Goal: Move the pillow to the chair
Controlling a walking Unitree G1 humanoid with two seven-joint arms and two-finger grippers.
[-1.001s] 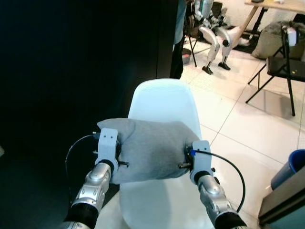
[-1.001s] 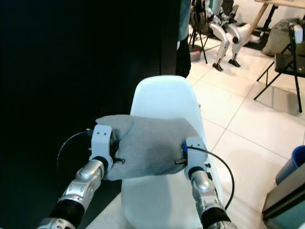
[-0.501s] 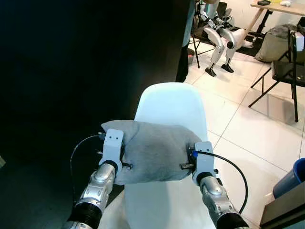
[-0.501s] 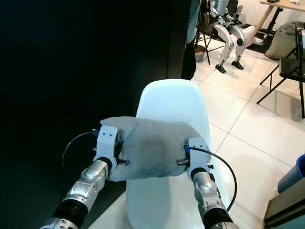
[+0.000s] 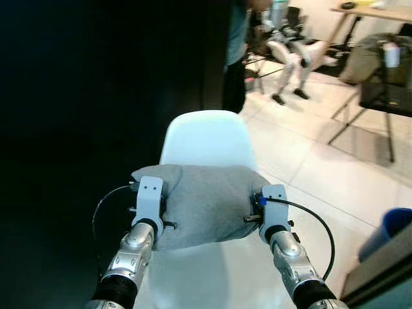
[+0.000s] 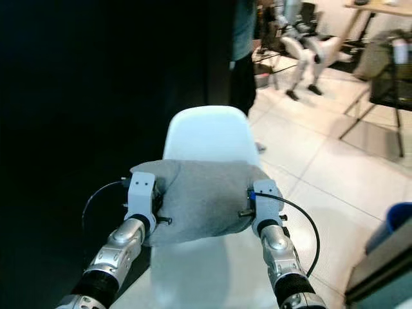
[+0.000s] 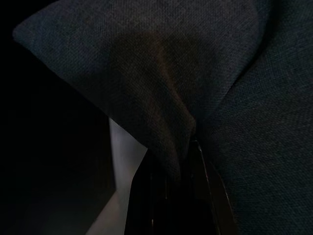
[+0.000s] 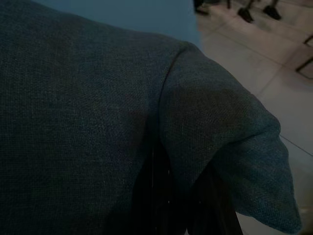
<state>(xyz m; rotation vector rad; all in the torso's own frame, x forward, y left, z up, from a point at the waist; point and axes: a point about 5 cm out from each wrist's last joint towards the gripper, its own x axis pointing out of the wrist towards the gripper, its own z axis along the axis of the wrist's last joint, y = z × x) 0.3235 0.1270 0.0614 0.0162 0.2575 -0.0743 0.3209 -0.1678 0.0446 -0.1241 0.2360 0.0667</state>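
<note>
Both grippers, left gripper [image 5: 156, 207] and right gripper [image 5: 256, 210], are pinching the grey pillow [image 5: 205, 203] by its ends above the white chair [image 5: 207, 138] seat, fingers closed into fabric; uneven release risks it sliding off.

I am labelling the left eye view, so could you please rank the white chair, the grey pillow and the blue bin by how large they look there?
1. white chair, much of it hidden by the pillow
2. grey pillow, held nearer the camera, so flattered
3. blue bin, cut off at the frame edge, so unsure
</note>
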